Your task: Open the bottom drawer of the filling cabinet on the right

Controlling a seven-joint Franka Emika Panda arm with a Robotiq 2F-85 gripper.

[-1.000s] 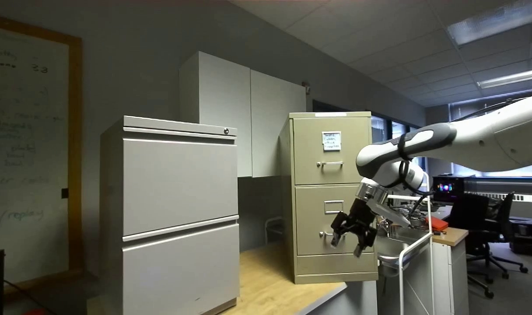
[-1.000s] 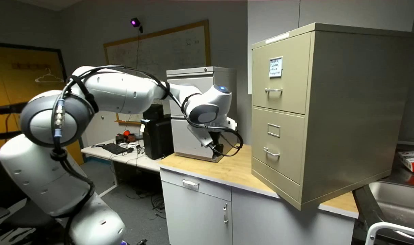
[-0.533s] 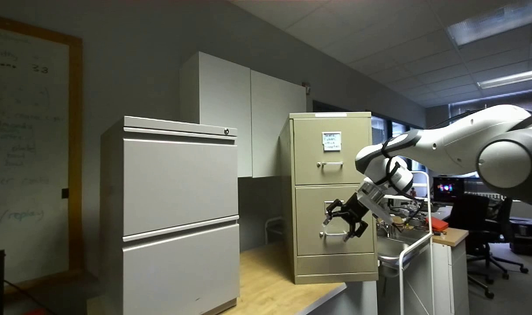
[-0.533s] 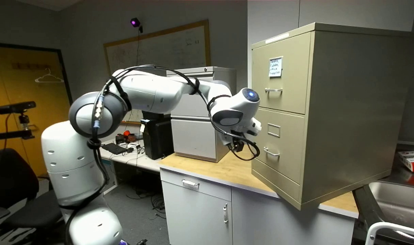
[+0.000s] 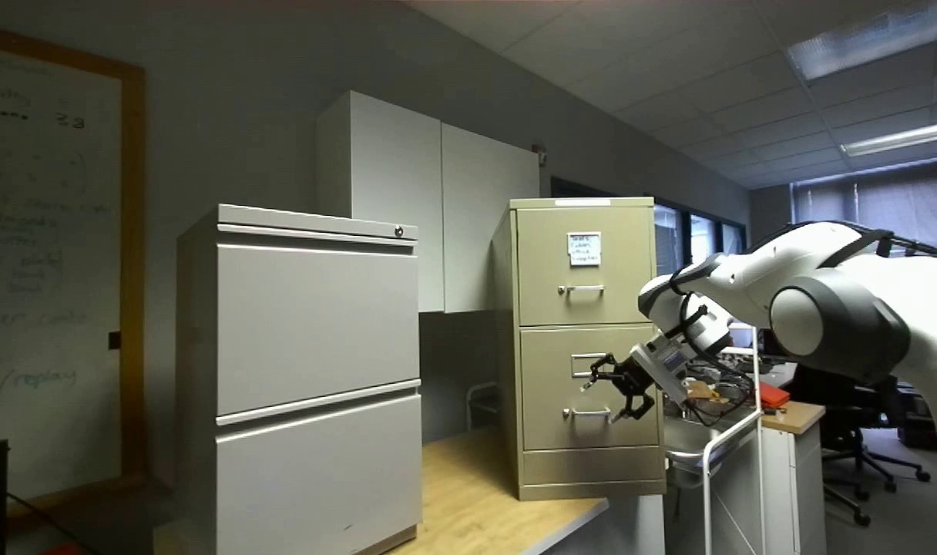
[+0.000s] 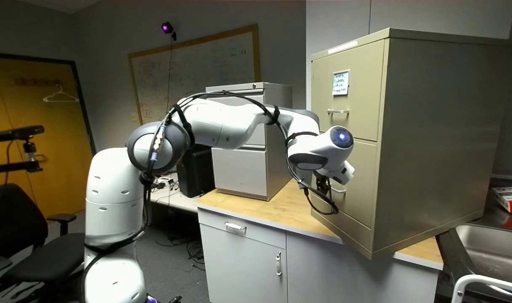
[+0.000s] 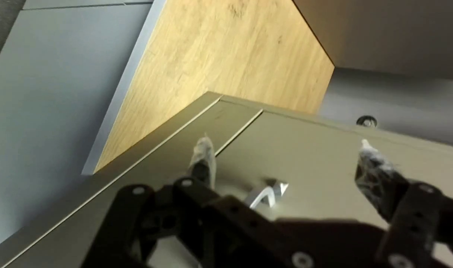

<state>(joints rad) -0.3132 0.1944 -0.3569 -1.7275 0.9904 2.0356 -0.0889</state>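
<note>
In an exterior view, a jointed white-and-grey robot arm (image 5: 761, 270) reaches in from the right edge, elbow raised. Its forearm slopes down to the left, and the wrist bends so that the black two-fingered claw (image 5: 601, 403) points down and leftward, its fingers spread apart. It is in front of the flat beige metal bottom drawer (image 5: 547, 393) of the upright beige metal filing cabinet (image 5: 569, 333) on the right. One fingertip appears above the drawer's silver bar handle (image 5: 589, 413), the other near the handle's right end. The drawer sits closed, flush with the front. A light wooden tabletop (image 5: 476, 501) carries this cabinet and, to its left, a pale grey metal two-drawer cabinet (image 5: 314, 331).

In an exterior view, the white upper arm (image 6: 113, 193) stands nearly vertical and the forearm runs rightward from the round grey elbow (image 6: 157, 145), dipping toward a wrist whose round blue light (image 6: 341, 136) is lit. The claw hangs underneath, largely hidden by the wrist and black cables (image 6: 298, 179); the handle is partly covered.

In the wrist view, the dark fingers (image 7: 203, 150), whitish at their tips, stand wide apart. The handle shows in the gap, closer to the left-hand finger; whether they touch cannot be told.
</note>
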